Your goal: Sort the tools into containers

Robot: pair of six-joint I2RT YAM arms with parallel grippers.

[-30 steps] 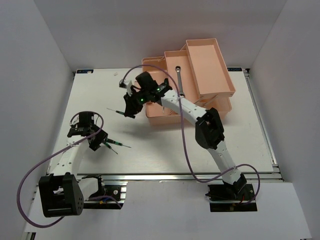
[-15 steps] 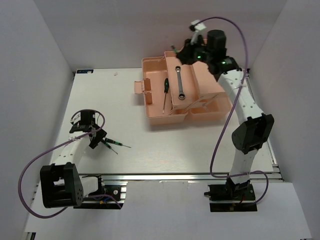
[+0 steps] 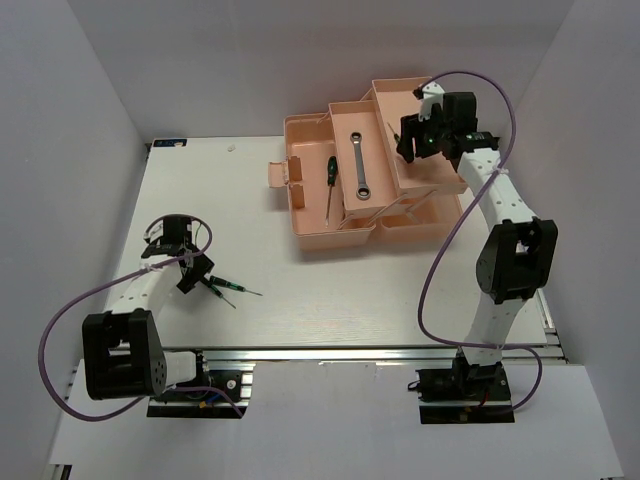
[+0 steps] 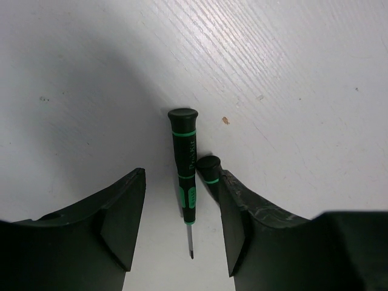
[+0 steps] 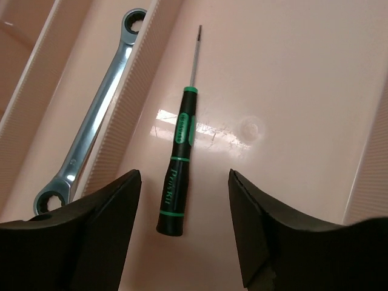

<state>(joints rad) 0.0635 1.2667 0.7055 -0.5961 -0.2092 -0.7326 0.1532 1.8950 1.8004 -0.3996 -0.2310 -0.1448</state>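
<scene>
The salmon-pink toolbox (image 3: 318,243) stands open at the back, its trays fanned out. My right gripper (image 3: 412,138) hovers open over the upper right tray (image 5: 291,91). A green-black screwdriver (image 5: 177,176) lies loose on that tray's floor below the fingers. The silver wrench (image 3: 360,168) lies in the middle tray, also seen as the wrench (image 5: 91,139). Another screwdriver (image 3: 330,184) rests in the box's left compartment. My left gripper (image 3: 192,274) is open low over the table. One screwdriver (image 4: 185,167) lies between its fingers, and a second screwdriver (image 4: 209,168) touches the right finger.
White walls close in on the left, back and right of the white table (image 3: 400,300). The toolbox lid handle (image 3: 279,175) sticks out to the left. Purple cables loop off both arms. An aluminium rail (image 3: 380,350) runs along the near edge.
My right arm swung from left of the toolbox over to the upper right tray with a screwdriver, then opened and dropped it there. The left arm barely moved.
</scene>
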